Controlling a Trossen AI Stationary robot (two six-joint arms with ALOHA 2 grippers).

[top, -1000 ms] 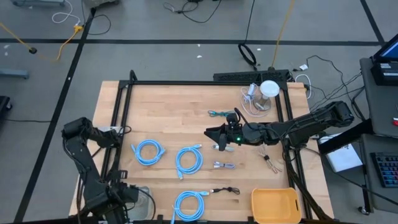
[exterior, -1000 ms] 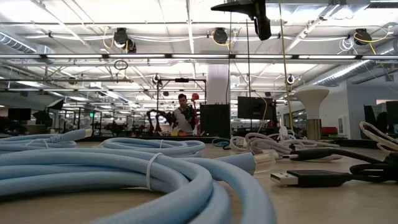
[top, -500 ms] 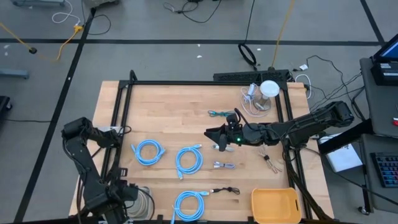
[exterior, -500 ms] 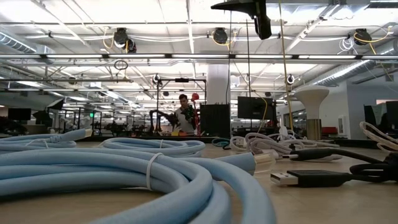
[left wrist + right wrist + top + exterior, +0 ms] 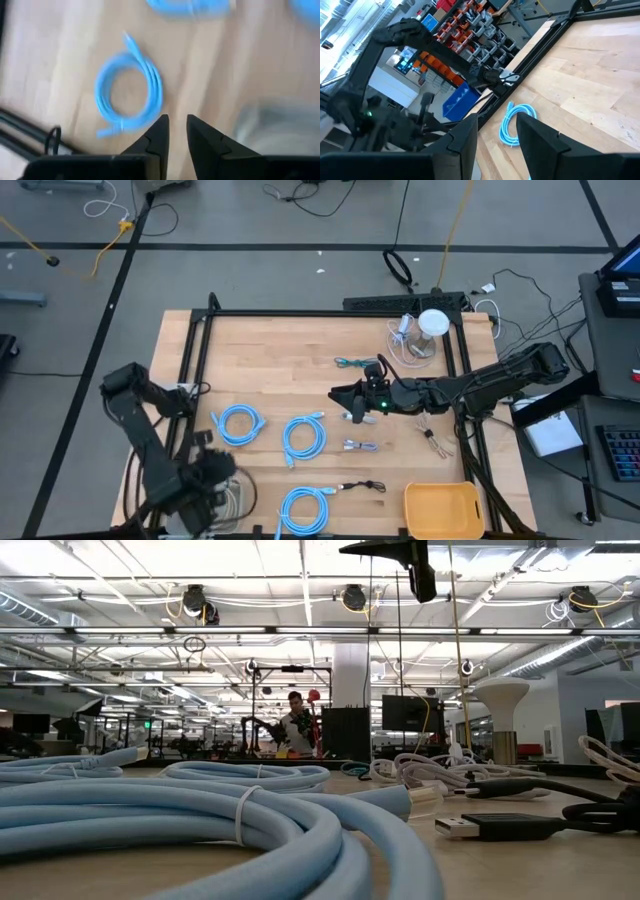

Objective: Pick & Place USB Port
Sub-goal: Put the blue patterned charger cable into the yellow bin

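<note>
Three coiled blue cables lie on the bench, with a black USB cable near the yellow tray. Right gripper hovers mid-bench, jaws apart and empty. Left gripper, at the near-left corner, has jaws slightly apart.

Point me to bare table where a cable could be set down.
Free: the wood strip along the far frame bar, left of the white lamp, and the patch between the black USB cable and yellow bin. Crowded: the three blue coils mid-table and around the right pincer.

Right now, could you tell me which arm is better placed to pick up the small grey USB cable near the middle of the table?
The right arm. Its pincer hovers close beside the grey USB cable, whereas the left pincer sits at the table's near-left corner, beyond the blue coils.
</note>
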